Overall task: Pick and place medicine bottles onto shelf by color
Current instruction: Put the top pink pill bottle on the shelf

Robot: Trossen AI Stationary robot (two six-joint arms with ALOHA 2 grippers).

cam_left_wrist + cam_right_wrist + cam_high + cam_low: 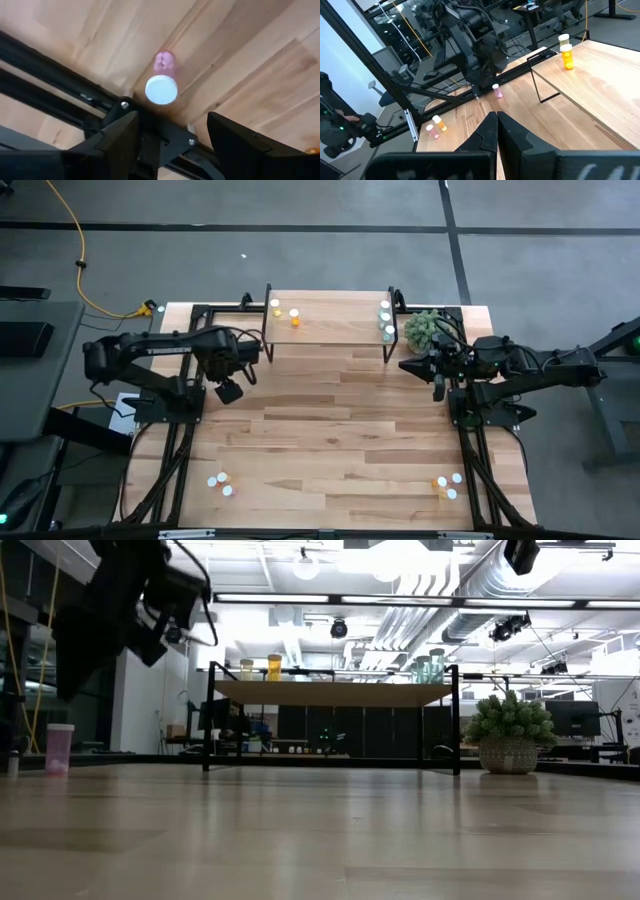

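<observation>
Medicine bottle in pink (161,84) was seen upright on the tabletop (330,430) by the left frame rail, directly below the wide-spread left gripper (172,135). A straight, centred descent was judged best. The right gripper (496,131) was parked shut near the shelf (330,315).

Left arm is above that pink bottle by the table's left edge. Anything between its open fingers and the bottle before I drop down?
Nothing visible. The left gripper hangs open above the white-capped pink medicine bottle, which stands alone on the bare wood-plank tabletop beside the black edge rail.
</observation>
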